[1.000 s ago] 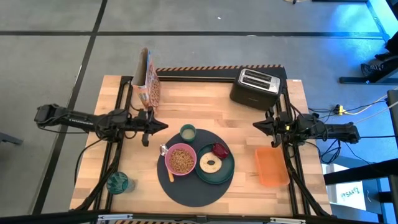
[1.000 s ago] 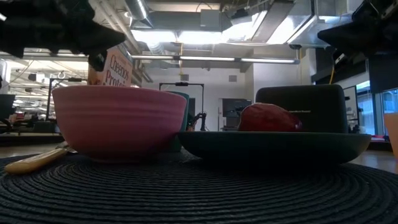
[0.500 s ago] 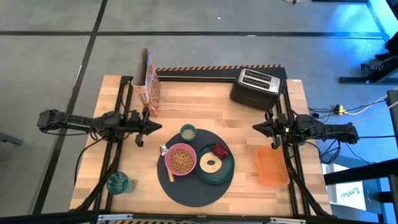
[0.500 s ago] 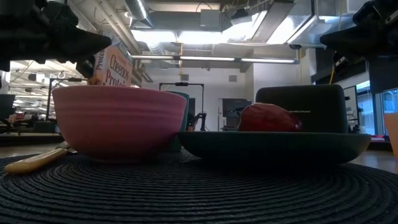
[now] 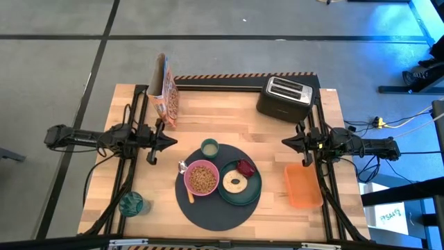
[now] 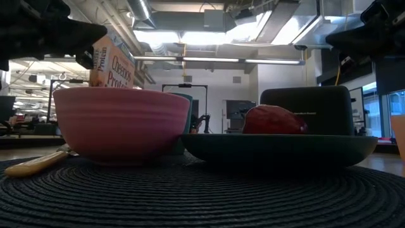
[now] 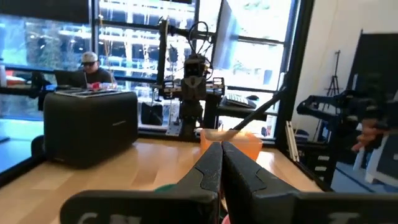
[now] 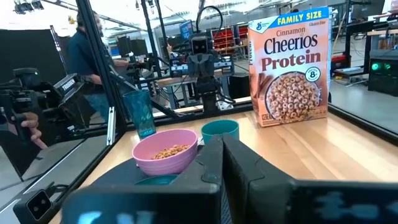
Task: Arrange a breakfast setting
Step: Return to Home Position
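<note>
Left gripper (image 5: 168, 141) hovers near the Cheerios box (image 5: 165, 94), fingers pressed together. Right gripper (image 5: 286, 141), fingers likewise together, hangs between toaster (image 5: 285, 98) and orange tray (image 5: 303, 185).

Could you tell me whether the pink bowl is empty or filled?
Filled: the pink bowl holds brown cereal, plainly visible from above.

cup (image 5: 209, 147) mostly behind pink bowl (image 6: 120, 123) at table level, bagel (image 5: 234, 182) hidden below plate (image 6: 278, 149) rim
</note>
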`<state>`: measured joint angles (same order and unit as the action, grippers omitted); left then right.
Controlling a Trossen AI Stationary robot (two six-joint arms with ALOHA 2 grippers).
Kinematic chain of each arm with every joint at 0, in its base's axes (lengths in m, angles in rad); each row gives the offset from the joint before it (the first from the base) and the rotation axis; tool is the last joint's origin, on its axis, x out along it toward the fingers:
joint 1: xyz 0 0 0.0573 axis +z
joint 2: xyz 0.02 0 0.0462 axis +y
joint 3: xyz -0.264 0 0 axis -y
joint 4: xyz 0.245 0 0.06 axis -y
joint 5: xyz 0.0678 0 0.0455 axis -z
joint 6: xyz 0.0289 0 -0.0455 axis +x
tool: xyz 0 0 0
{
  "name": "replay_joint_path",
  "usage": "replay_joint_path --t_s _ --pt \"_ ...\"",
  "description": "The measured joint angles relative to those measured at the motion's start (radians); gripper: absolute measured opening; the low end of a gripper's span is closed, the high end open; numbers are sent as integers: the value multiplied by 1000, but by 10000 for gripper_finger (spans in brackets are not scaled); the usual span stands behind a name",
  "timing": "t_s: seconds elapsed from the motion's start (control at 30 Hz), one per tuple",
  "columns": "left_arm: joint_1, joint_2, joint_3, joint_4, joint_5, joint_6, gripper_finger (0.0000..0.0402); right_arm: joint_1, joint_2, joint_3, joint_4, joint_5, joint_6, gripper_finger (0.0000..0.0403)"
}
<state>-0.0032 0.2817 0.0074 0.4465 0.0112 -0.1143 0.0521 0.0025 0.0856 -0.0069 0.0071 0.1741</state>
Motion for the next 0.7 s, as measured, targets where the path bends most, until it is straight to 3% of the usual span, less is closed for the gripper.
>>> replay_joint_path --t_s 0.5,0.7 --pt "0 -272 0 -331 -1 -6 1 0 0 0 -13 0 -4 0" --pt "0 -280 0 -369 -3 14 1 1 0 0 -15 0 -27 0"
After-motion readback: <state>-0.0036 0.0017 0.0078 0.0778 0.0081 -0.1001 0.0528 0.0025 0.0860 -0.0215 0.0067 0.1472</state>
